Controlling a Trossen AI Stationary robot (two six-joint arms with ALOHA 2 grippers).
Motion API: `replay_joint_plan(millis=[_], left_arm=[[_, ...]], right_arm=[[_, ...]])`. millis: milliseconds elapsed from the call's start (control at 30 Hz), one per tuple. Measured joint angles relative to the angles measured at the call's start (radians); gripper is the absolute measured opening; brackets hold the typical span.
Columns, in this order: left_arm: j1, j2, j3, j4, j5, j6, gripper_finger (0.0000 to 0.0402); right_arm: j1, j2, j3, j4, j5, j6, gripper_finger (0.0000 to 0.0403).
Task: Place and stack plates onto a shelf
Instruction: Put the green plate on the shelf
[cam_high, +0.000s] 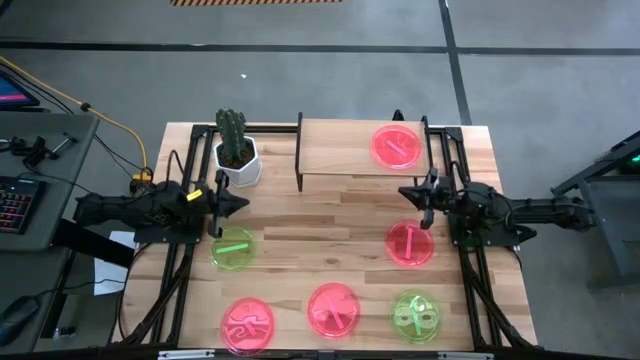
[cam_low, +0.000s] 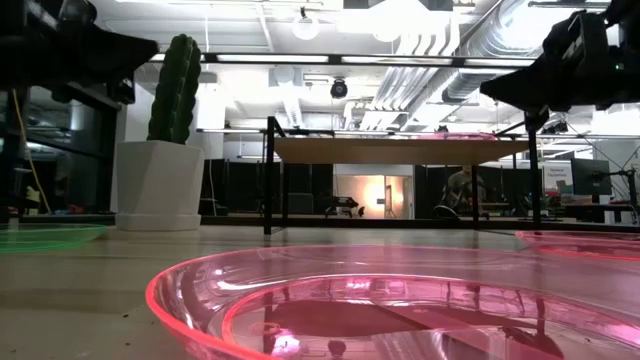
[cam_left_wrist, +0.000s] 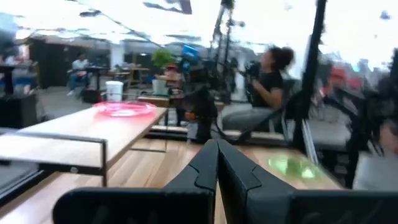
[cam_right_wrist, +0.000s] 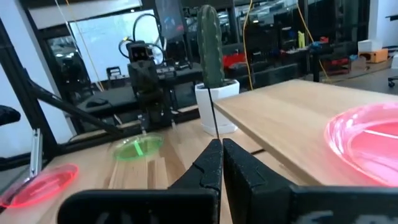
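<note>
The light-wood shelf (cam_high: 345, 150) stands at the table's far middle, and one pink plate (cam_high: 396, 146) lies flat on its right half. Several more plates lie flat on the tabletop: a green plate (cam_high: 233, 248) at the left, a pink plate (cam_high: 410, 243) at the right, and along the near edge two pink plates (cam_high: 248, 325) (cam_high: 332, 309) and a green plate (cam_high: 416, 316). My left gripper (cam_high: 243, 205) hovers shut, level, beyond the left green plate. My right gripper (cam_high: 403, 191) hovers shut at the shelf's near right corner. Neither holds anything.
A white hexagonal pot with a cactus (cam_high: 238, 160) stands just left of the shelf, close to my left gripper. Black frame rails run along both table sides. The middle of the tabletop (cam_high: 320, 235) is bare wood. A person (cam_left_wrist: 267, 74) sits beyond the table's right side.
</note>
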Motion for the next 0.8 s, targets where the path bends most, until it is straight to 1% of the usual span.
replay_joint_plan(millis=[67, 133, 233, 300, 433, 533, 667, 800], left_arm=[[0.000, 0.021, 0.000, 0.006, -0.030, -0.018, 0.0010], [0.000, 0.054, 0.002, 0.003, -0.054, -0.029, 0.0027], [0.000, 0.129, 0.030, -0.006, -0.063, -0.063, 0.0063], [0.000, 0.193, 0.071, -0.025, -0.055, -0.081, 0.0089], [0.000, 0.355, 0.212, -0.207, -0.038, -0.110, 0.0136], [0.000, 0.507, 0.343, -0.383, 0.022, -0.105, 0.0157], [0.000, 0.709, 0.488, -0.581, 0.106, -0.045, 0.0165], [0.000, 0.882, 0.553, -0.645, 0.140, -0.013, 0.0164]], right_arm=[[0.000, 0.000, 0.008, 0.009, 0.000, -0.001, 0.0000], [0.000, -0.001, 0.010, 0.013, -0.001, -0.008, 0.0000], [0.000, 0.000, 0.010, 0.010, -0.001, -0.009, 0.0000], [0.000, 0.000, 0.010, 0.011, -0.001, -0.012, 0.0000], [0.000, 0.000, 0.010, 0.011, 0.000, -0.019, 0.0000], [0.000, 0.000, 0.010, 0.011, 0.000, -0.019, 0.0000], [0.000, 0.000, 0.010, 0.011, 0.000, -0.019, 0.0000], [0.000, 0.000, 0.010, 0.007, -0.001, -0.019, 0.0000]])
